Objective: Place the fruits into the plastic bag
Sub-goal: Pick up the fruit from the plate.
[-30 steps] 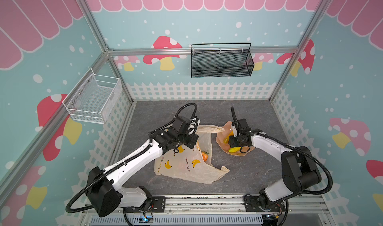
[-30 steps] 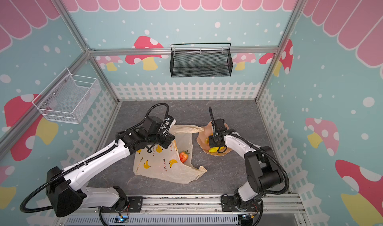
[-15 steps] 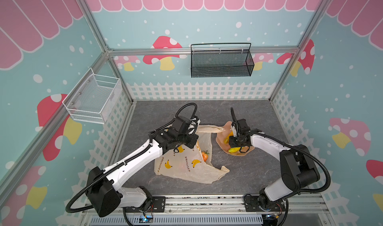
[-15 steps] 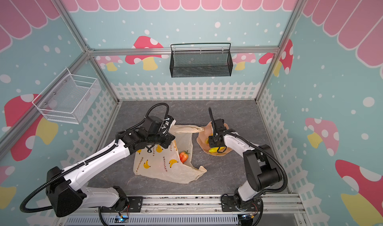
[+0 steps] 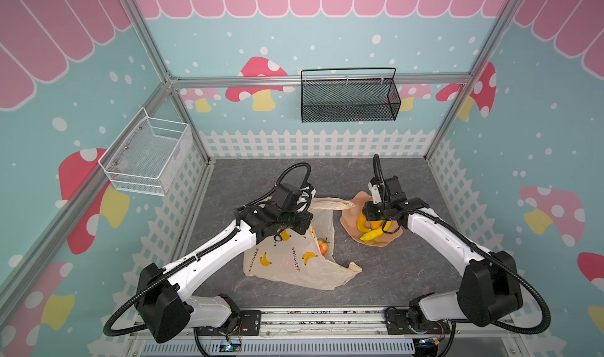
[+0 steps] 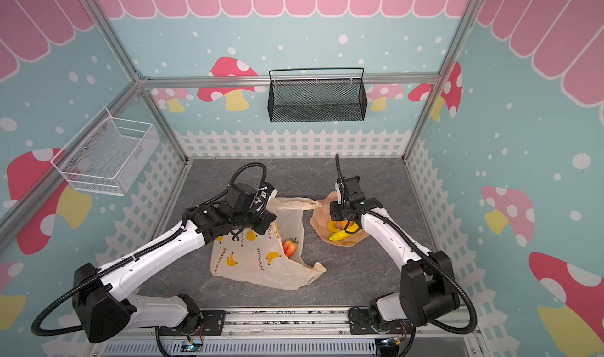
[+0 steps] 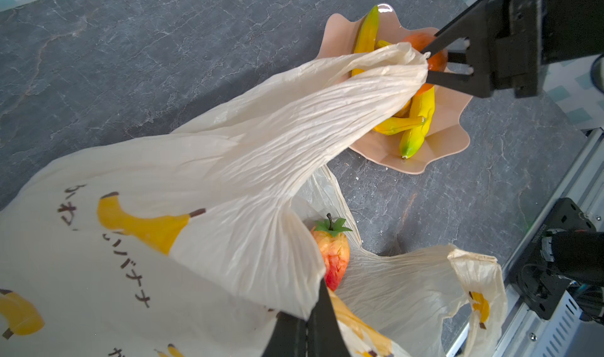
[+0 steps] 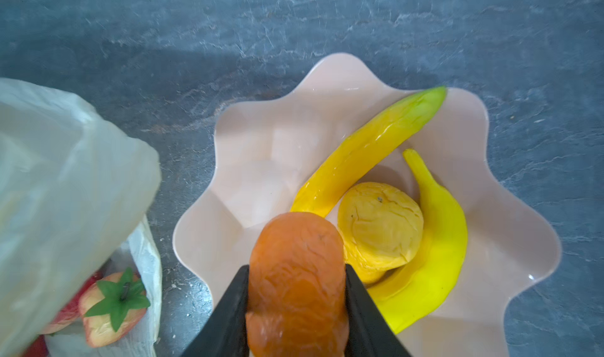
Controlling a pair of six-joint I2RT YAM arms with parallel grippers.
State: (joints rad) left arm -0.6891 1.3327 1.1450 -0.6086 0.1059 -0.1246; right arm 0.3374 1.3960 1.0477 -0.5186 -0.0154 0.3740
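Observation:
The cream plastic bag with banana prints lies mid-table, its mouth facing the plate. My left gripper is shut on the bag's upper edge, holding it lifted. A red strawberry lies inside the mouth. On the pink wavy plate lie two yellow bananas and a pale yellow round fruit. My right gripper is shut on the orange tangerine over the plate. One bag handle reaches to the plate's back-left edge.
A black mesh basket hangs on the back wall and a white wire basket on the left wall. White picket-fence walls ring the grey table. The metal rail with both arm bases runs along the front edge.
The right gripper's jaws have drawn in onto the tangerine over the plate. The left arm and the bag have not moved.

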